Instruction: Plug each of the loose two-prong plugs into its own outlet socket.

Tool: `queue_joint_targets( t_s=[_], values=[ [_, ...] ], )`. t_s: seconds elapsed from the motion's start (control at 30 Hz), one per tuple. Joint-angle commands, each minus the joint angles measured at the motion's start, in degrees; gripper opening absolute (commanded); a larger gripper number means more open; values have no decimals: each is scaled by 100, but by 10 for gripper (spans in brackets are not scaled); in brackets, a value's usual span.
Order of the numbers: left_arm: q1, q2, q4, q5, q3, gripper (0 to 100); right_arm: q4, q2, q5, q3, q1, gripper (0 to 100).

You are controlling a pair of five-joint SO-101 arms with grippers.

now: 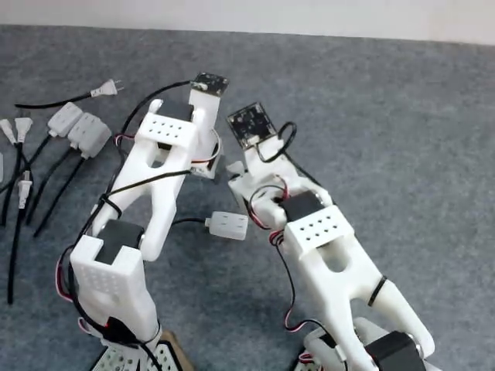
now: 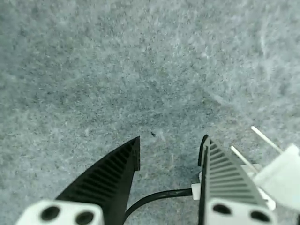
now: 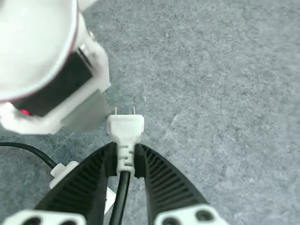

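The table is covered by a grey carpet (image 1: pixel 387 116). Two white arms are bent over its middle, the left arm (image 1: pixel 166 154) and the right arm (image 1: pixel 321 232), with their wrists set close together.

The left gripper (image 2: pixel 171 139) is held low over the carpet, its fingers spread apart with nothing between them. The right gripper (image 3: pixel 125 146) is pinched on a white plug (image 3: pixel 125 126), which is gripped at the neck where its black cord enters. The two bare prongs are pointed away from the fingers, near the left arm's wrist. In the left wrist view the same plug (image 2: pixel 281 171) is seen just beside one of the spread fingers.

A white socket (image 1: pixel 229 224) on a black cord is laid on the carpet between the two arms. Three more sockets (image 1: pixel 89 133) are laid side by side well off to the left arm's side. A loose plug (image 1: pixel 104 90) is seen just beyond them, and further plugs (image 1: pixel 15 127) at the carpet's edge.

A cord end (image 3: pixel 65 171), white on black cord, is seen under the right gripper; what it is cannot be told.
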Motion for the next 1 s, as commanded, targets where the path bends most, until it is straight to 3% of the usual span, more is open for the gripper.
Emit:
queue_joint_targets(
  t_s=[0.0,0.17,0.33,0.57,0.77,0.97],
  values=[
    [-66,-75,-53,-53,-75,231,514,-180,-9,-725,-127,8],
    [-910,-13,-88,-70,-347,231,2501,145,369,-1807,-435,8],
    [-1727,-22,-607,-299,-57,231,4602,1587,1090,-3873,-541,8],
    [-2791,-22,-668,-862,-22,231,6343,3468,2804,-6484,-541,8],
    [-3213,-22,-835,-1389,251,231,6554,4198,4264,-7310,-514,8],
    [-3336,-22,-1503,-1600,901,231,6563,4224,4826,-7310,-514,8]
  ],
)
